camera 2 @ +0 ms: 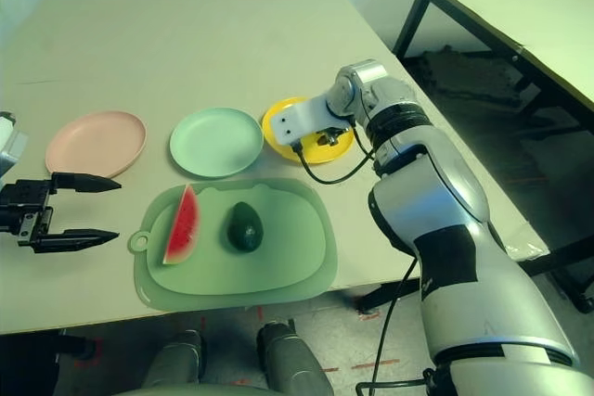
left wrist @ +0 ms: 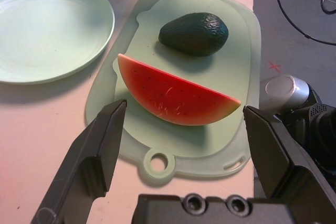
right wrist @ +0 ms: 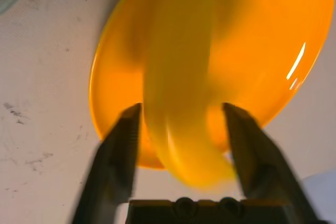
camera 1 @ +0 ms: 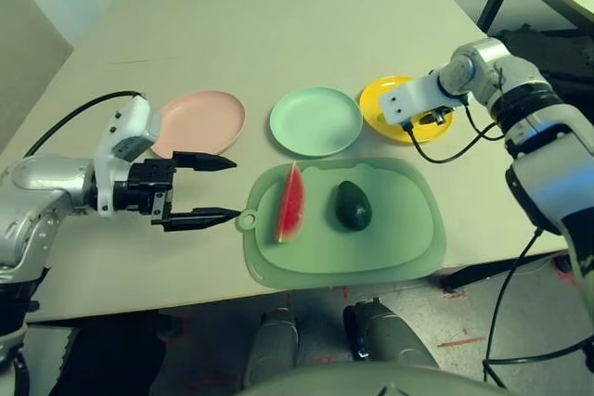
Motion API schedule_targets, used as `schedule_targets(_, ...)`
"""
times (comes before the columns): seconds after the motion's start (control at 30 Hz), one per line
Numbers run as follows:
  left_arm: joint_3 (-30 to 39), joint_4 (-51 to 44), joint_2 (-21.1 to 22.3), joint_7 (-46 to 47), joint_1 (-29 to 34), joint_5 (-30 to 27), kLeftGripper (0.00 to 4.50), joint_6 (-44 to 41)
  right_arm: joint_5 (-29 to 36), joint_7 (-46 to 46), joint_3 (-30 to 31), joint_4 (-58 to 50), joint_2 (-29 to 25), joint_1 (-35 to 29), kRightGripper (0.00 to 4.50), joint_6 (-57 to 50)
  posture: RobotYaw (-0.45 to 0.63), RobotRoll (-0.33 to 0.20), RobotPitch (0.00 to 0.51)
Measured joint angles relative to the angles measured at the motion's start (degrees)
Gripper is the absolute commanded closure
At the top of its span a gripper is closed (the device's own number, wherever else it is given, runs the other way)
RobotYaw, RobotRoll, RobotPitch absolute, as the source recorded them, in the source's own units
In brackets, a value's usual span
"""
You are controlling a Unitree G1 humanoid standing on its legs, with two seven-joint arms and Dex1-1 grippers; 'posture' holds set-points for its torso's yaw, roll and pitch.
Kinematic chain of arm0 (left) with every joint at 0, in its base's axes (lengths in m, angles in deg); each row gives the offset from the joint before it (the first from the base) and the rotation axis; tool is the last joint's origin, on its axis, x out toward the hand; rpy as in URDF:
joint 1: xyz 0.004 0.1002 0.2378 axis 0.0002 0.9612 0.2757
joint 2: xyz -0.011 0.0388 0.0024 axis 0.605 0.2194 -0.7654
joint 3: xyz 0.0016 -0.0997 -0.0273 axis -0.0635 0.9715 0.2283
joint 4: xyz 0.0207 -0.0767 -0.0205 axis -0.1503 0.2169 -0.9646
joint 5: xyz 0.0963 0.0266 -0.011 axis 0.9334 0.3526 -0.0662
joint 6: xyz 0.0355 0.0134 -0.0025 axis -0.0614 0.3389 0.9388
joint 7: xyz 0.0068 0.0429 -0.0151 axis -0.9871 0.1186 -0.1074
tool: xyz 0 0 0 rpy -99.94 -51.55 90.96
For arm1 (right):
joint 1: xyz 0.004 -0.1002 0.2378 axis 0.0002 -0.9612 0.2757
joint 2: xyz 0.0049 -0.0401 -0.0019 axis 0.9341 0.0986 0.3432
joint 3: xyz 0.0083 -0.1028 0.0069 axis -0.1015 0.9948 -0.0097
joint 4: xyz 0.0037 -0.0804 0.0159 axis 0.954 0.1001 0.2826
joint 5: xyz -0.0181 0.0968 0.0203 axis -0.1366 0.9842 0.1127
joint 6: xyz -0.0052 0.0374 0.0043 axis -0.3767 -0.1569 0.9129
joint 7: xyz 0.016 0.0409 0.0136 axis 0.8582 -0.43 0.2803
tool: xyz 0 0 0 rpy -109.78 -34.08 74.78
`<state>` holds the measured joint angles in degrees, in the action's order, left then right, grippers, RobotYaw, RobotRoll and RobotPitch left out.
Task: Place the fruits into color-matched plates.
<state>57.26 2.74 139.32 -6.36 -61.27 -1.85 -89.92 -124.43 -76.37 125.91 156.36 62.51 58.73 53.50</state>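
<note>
Watermelon wedge point(camera 1: 290, 203) and avocado point(camera 1: 353, 205) lie unplaced on the cutting mat point(camera 1: 408, 238); pink plate point(camera 1: 212, 120) and green plate point(camera 1: 316, 121) are empty. The left gripper point(camera 1: 206, 190) is spread, near the wedge. Over the yellow plate point(right wrist: 273, 40), the right gripper point(right wrist: 181, 124) flanks the blurred banana point(right wrist: 178, 103); contact cannot be judged.

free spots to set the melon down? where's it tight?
Pink plate and mint plate are bare. Bare tabletop beyond the plates. Tight: yellow plate, right pincer over it around the banana; mat holds watermelon and avocado.
</note>
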Motion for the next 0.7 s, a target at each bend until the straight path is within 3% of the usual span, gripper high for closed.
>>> schedule_targets(0.03, 0.0, 0.0, 0.0, 0.0, 0.0, 0.0, 0.0, 0.0, 0.0, 0.0, 0.0, 0.0, 0.0, -0.1, 0.03, 0.3, 0.04, 0.0, 0.105)
schedule_targets(0.23, 0.0, 0.5, 0.2, -0.7, -0.2, 0.1, 0.0, 0.6, 0.2, -1.7, -0.1, -0.9, -1.0, -0.4, 0.03, 5.0, 0.02, 0.0, 0.111)
schedule_targets(0.4, -0.1, 2.6, 0.2, -2.2, -1.4, 0.7, 0.0, 2.2, 2.6, -8.6, -0.9, -4.9, -4.9, 0.7, 0.03, 16.0, 0.0, 0.0, 0.113)
schedule_targets(0.53, -0.2, 4.7, 0.1, -5.4, -2.2, 0.9, 0.0, 5.1, 9.7, -17.5, -3.2, -10.3, -7.2, 1.8, 0.03, 26.6, -0.01, 0.0, 0.112)
schedule_targets(0.7, -0.3, 6.6, 0.2, -10.7, -2.6, 0.6, 0.0, 7.6, 28.8, -31.7, -4.1, -23.5, -8.3, 0.5, 0.03, 29.9, -0.02, 0.0, 0.109)
